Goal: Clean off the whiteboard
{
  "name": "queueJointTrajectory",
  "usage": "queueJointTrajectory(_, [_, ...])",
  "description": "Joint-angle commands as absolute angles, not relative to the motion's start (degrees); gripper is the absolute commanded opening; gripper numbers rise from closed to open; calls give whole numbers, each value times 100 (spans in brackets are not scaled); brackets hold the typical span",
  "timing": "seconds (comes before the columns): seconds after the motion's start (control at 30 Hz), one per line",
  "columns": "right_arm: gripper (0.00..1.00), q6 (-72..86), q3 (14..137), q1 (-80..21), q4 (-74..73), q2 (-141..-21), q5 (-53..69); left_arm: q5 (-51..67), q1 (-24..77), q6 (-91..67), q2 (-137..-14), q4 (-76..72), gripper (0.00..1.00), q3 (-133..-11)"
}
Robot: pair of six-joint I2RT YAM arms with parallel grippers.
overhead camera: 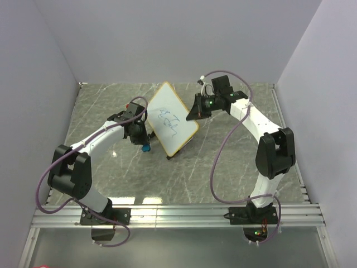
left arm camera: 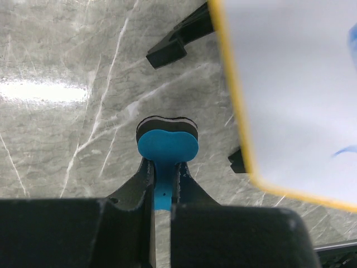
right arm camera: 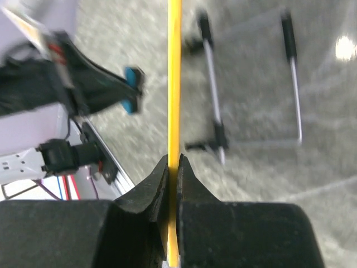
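**Whiteboard held ready for wiping, with its marks showing uncleaned.**

Nearest, the left gripper (left arm camera: 162, 170) is pinching the stem of a blue eraser (left arm camera: 167, 146), its jaws closed almost fully on it. The pad is hanging just beside the near left edge of the whiteboard (overhead camera: 173, 118), apart from its face. The whiteboard is being held tilted in the air over mid-table, black feet (left arm camera: 166, 51) underneath. Blue scribbles (overhead camera: 169, 121) are running across its middle, seemingly whole. Farther right, the right gripper (right arm camera: 174, 167) is clamping the yellow frame (right arm camera: 174, 84) between nearly closed jaws. Judging from this, tool pickup and bracing are done, and all the wiping is remaining.
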State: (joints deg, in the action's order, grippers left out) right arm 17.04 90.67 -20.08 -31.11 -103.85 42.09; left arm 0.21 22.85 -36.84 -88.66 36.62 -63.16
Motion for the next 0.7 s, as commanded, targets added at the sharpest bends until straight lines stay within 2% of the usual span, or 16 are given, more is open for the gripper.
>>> queueJointTrajectory(0.0, [0,1345,8720,-1969,-3068,-9731,4342,88,2312,-3568,-8771,3577,0,-6486])
queueJointTrajectory(0.13, [0,1143,8596,-1960,-3172,-9685,4272,114,2312,-3560,-8789,3577,0,-6504])
queueJointTrajectory(0.47, [0,1222,9175,-1626,-3445,-9379,4193,149,2312,-3524,-8807,3612,0,-6548])
queueJointTrajectory(0.67, [0,1046,8957,-1556,-3568,-9255,4087,176,2312,-3498,-8824,3586,0,-6548])
